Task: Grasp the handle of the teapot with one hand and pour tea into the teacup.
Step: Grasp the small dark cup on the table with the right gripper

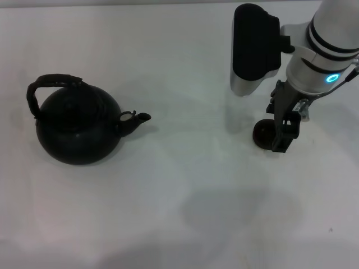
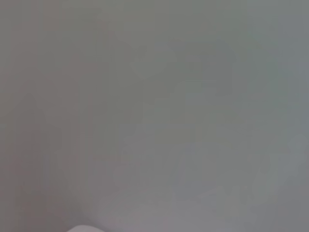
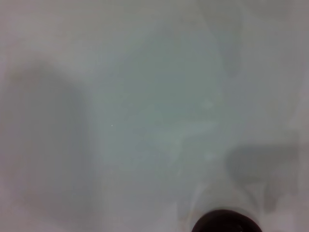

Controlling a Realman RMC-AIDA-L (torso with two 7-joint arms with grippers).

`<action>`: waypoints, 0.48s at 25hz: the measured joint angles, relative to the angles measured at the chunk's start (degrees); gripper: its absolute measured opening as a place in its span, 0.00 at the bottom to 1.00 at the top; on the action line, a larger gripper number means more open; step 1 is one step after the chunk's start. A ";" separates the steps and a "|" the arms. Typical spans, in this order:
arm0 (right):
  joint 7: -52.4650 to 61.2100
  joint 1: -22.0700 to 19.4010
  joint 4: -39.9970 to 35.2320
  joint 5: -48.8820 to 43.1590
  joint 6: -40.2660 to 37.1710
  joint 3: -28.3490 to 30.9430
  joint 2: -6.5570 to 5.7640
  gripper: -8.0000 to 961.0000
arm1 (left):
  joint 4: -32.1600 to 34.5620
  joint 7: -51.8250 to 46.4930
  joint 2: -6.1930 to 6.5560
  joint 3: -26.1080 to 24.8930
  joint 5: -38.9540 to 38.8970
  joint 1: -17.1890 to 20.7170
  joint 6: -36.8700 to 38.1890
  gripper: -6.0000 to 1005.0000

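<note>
One teacup (image 1: 262, 133) at right end effector (image 1: 285, 131).

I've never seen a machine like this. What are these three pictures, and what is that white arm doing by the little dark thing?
It is a two-armed robot. The big picture looks down from its head; the other two come from cameras on its wrists. On the white table stand a black teapot with an arched handle, and a small dark teacup. The right gripper is down at the teacup; whether it grips it cannot be told. The left arm is out of sight; its camera shows only a grey blur and a pale rounded edge.
</note>
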 joint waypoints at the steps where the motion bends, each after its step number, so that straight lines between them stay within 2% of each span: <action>1: 0.00 -0.12 0.04 0.03 0.08 -0.02 0.00 0.90 | 0.00 0.00 0.00 0.00 0.00 0.00 0.00 0.76; 12: -0.09 -0.83 0.71 0.12 1.96 -1.38 0.00 0.90 | 0.00 0.08 0.00 0.58 0.50 0.00 -0.01 0.76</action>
